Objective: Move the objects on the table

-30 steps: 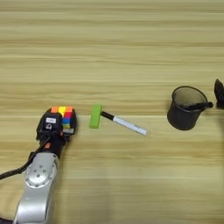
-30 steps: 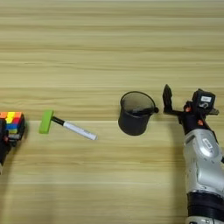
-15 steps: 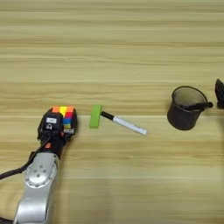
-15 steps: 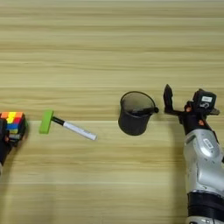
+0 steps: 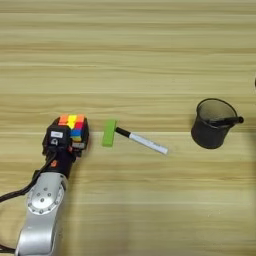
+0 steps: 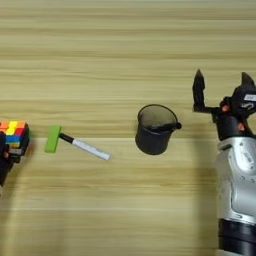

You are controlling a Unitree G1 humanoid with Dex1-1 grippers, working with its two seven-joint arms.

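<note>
The multicoloured puzzle cube (image 5: pixel 73 126) sits at the left, and my left gripper (image 5: pixel 67 136) is shut on it, a black finger on each side. Just right of it lies the flat lime-green block (image 5: pixel 109 133). The white marker (image 5: pixel 142 141) rests with its black cap touching the block and slants down to the right. The black mesh cup (image 6: pixel 156 130) stands upright at the right, a black pen in it sticking out to the right. My right gripper (image 6: pixel 222 87) is open beyond and to the right of the cup, fingers pointing away, with nothing between them.
The light wood table (image 5: pixel 125 50) fills both views. My right forearm (image 6: pixel 237 185) comes up along the right edge, and my left forearm (image 5: pixel 42 210) comes up from the bottom left.
My right gripper has risen beside the cup, with only a small sideways shift. The cup, marker and block have stayed put; the cube and left gripper have risen slightly.
</note>
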